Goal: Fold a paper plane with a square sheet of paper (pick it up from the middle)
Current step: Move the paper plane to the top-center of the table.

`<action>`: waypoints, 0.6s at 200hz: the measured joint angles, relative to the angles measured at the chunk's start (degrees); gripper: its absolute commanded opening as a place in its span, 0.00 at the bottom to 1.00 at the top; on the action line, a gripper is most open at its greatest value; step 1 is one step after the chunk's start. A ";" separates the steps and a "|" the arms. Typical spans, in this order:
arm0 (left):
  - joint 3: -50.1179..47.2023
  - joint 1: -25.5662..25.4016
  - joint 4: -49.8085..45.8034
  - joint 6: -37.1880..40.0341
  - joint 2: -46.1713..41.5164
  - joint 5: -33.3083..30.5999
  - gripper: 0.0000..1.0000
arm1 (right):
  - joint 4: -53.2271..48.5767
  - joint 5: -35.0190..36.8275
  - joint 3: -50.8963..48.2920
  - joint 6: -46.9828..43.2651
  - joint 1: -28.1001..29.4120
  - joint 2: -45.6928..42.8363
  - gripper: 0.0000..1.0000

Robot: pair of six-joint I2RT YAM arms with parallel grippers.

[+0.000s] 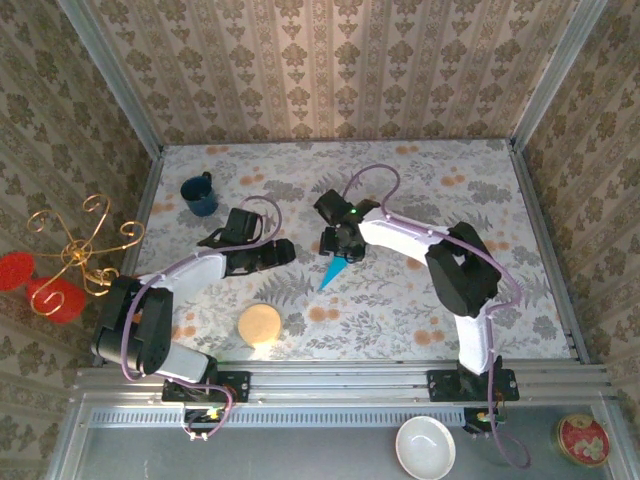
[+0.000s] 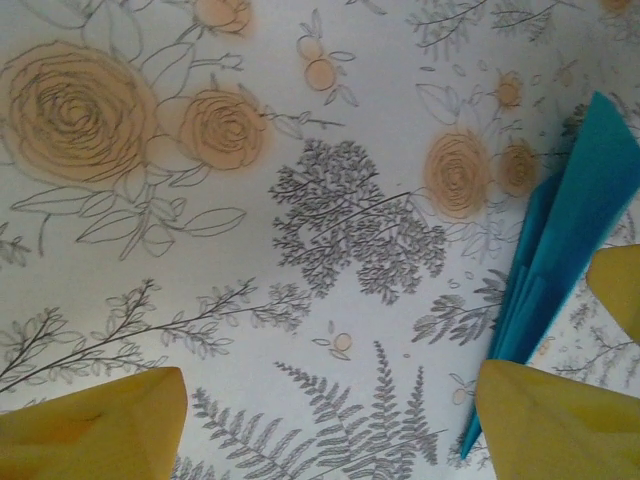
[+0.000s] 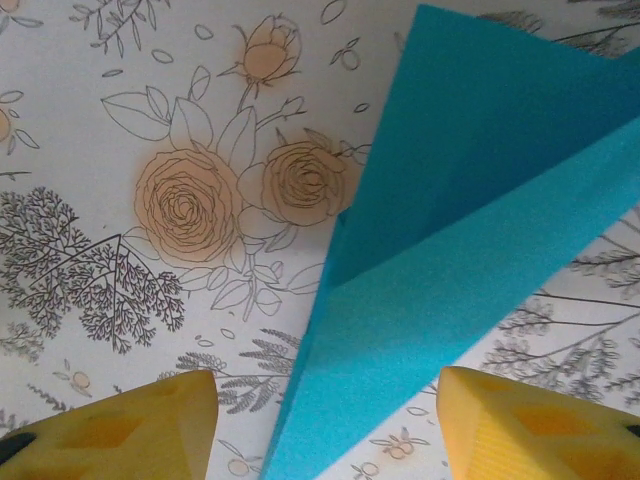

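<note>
The square sheet of paper lies on the flowered tablecloth folded into a narrow turquoise paper plane, nose toward the near left. In the right wrist view the paper plane shows a raised centre fold. My right gripper hovers over its tail half, open, with yellow fingers standing clear on either side. In the top view the right gripper sits just above the plane's tail. My left gripper is to its left, open over bare cloth, with the plane beside its right finger.
A dark blue mug stands at the back left. A round tan disc lies near the front left. A gold wire stand with red cups is outside the left wall. A white bowl and a red tin sit below the rail.
</note>
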 measured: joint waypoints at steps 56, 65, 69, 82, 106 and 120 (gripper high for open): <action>-0.79 0.39 0.44 -0.04 0.00 -1.38 0.84 | -5.01 6.43 4.04 1.84 1.75 3.85 0.60; -0.79 0.39 0.55 -0.04 0.00 -1.46 0.85 | -5.55 7.26 4.04 2.03 1.75 3.85 0.60; -0.79 0.39 0.61 -0.04 0.00 -1.49 0.85 | -5.79 7.67 4.04 2.12 1.75 3.85 0.60; -0.79 0.39 0.83 -0.04 0.00 -1.49 0.85 | -6.36 8.48 4.04 2.47 1.75 3.85 0.59; -0.79 0.39 0.85 -0.04 0.11 -1.46 0.85 | -7.58 9.53 4.09 2.89 1.75 3.85 0.58; -0.79 0.39 0.94 -0.04 0.33 -1.44 0.86 | -8.24 9.97 4.22 2.93 1.75 3.89 0.56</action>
